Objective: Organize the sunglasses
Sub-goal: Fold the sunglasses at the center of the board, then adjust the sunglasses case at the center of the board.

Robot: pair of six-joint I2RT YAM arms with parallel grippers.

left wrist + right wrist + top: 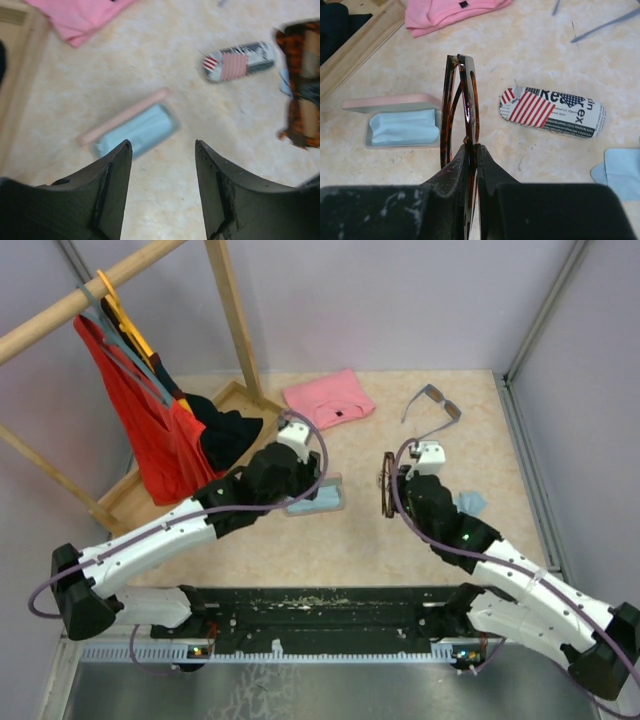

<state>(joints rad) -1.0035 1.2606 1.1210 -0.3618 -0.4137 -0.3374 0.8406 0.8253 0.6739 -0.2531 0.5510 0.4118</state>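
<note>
The right hand (471, 149) clamps shut on folded brown tortoiseshell sunglasses (470, 100), holding them on edge above the tabletop (360, 550). An open pink case (390, 102) with a light blue cloth (405, 127) inside lies at 9 o'clock, and a closed flag-patterned case (552, 112) at 3 o'clock. The left hand (163, 144) hovers by the pink case, parted wide and empty, while the grey-blue sunglasses (433, 394) lie unfolded at 1 o'clock on the tabletop, well apart from both hands.
</note>
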